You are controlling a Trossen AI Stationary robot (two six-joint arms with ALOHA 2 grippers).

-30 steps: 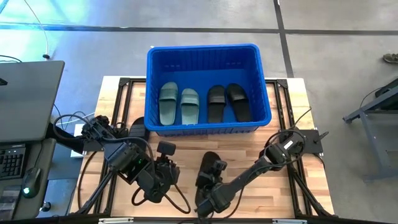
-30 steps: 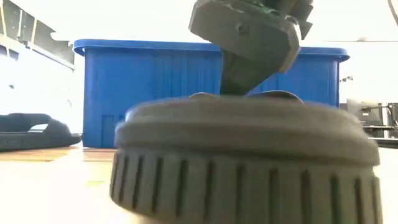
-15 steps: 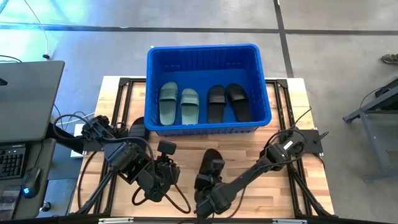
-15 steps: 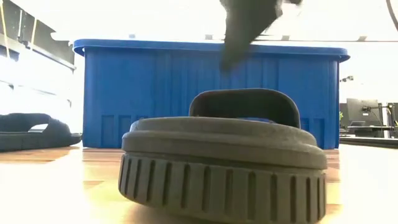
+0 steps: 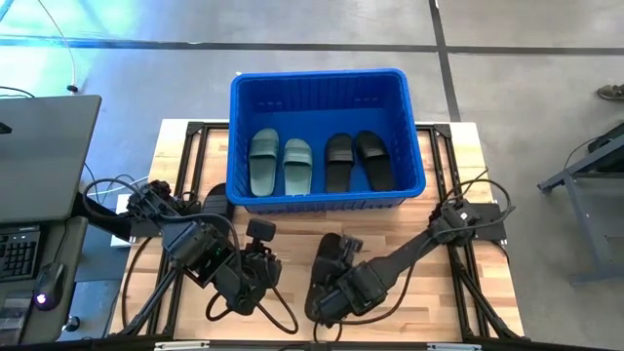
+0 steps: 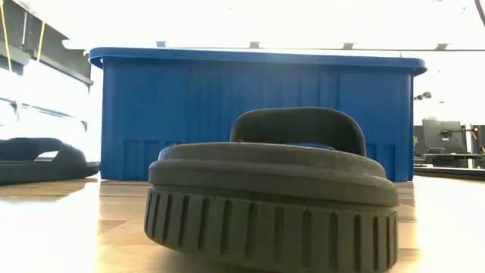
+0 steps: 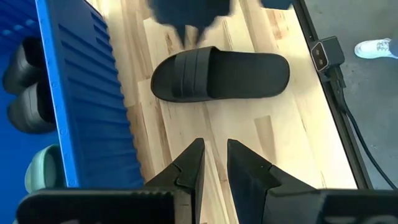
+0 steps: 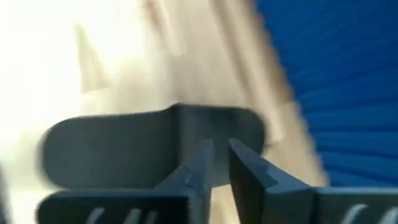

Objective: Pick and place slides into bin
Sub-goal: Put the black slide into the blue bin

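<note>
A black slide [image 5: 330, 250] lies sole-down on the wooden table in front of the blue bin [image 5: 322, 74]; it fills the low view [image 6: 273, 197]. My right gripper [image 5: 330, 279] hovers above its strap, fingers a narrow gap apart [image 8: 221, 163], touching nothing. My left gripper [image 5: 271, 271] waits to the slide's left, fingers also a narrow gap apart [image 7: 213, 163]. A second black slide [image 5: 216, 198] lies on the table left of the bin. Two sage green slides [image 5: 281, 164] and two black ones [image 5: 356, 161] lie in the bin.
The bin's ribbed near wall [image 6: 250, 106] stands just beyond the loose slide. A black metal frame [image 5: 444, 156] edges the table. A desk with a keyboard [image 5: 19, 249] stands at the left. Bare wood [image 5: 429, 302] lies right of the slide.
My right gripper has gone up from the black slide's strap and left the low view. The slide, which showed larger and raised at its near end, has dropped back flat on the table with its strap showing.
</note>
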